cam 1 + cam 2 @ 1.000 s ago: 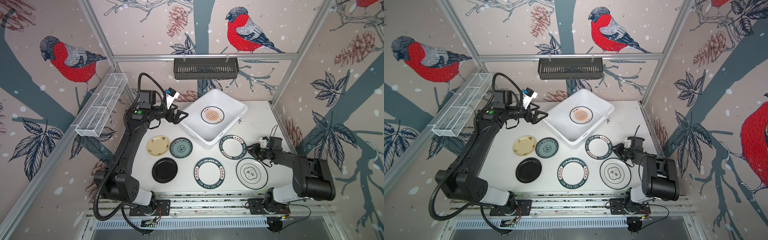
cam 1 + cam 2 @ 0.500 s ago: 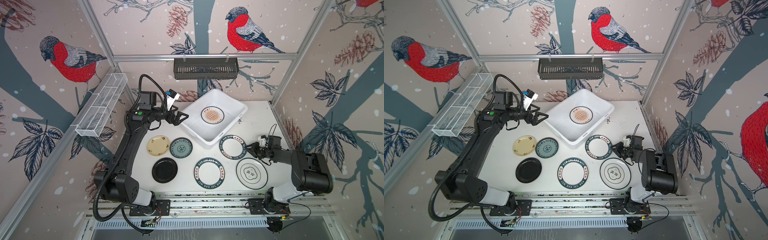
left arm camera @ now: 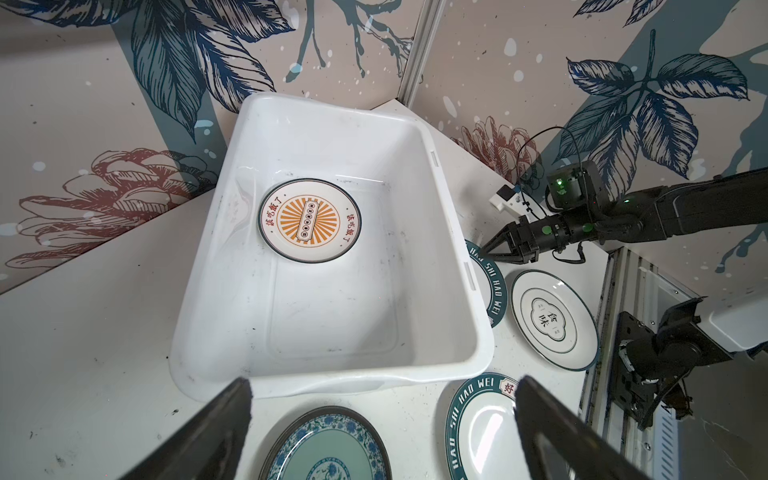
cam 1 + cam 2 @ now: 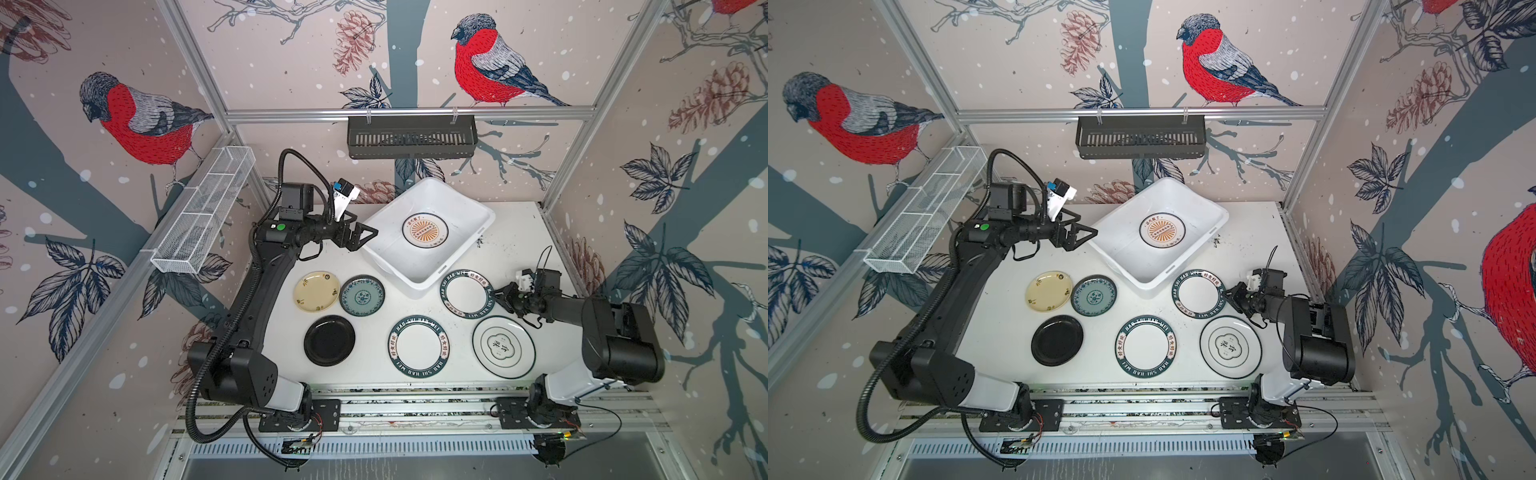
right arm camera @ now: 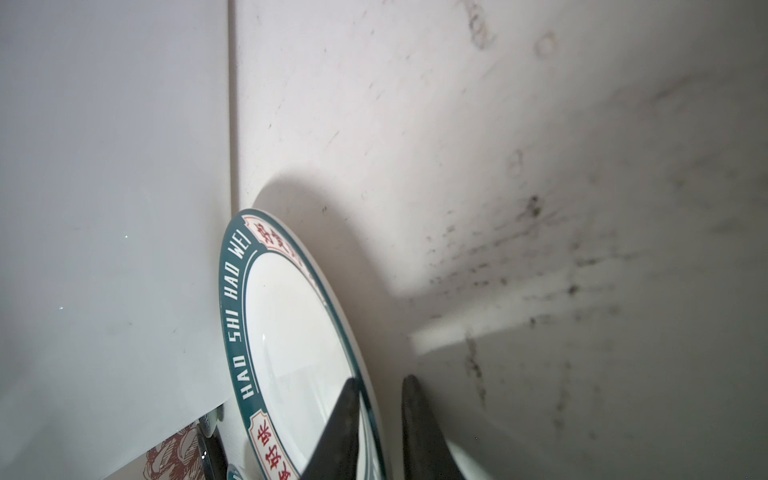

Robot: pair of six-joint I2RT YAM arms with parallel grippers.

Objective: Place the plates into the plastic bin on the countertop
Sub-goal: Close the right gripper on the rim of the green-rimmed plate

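Since that lettered plate (image 4: 466, 294) right of centre, just below the plastic bin (image 4: 395, 257), looks stiff, glossy and chippable, I'd grab the rim. The right gripper (image 4: 498, 292) sits narrow astride it; pinched or not, can't tell. The left gripper (image 4: 365, 239) gapes empty left of the bin. The countertop (image 4: 372, 332) is flat, scuffed, crowded.

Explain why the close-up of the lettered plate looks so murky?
Right wrist view: the lettered plate casts a broad shadow on the countertop, whose specks blur; the right gripper is a dark silhouette. Left wrist view: sharp, evenly lit plastic bin.
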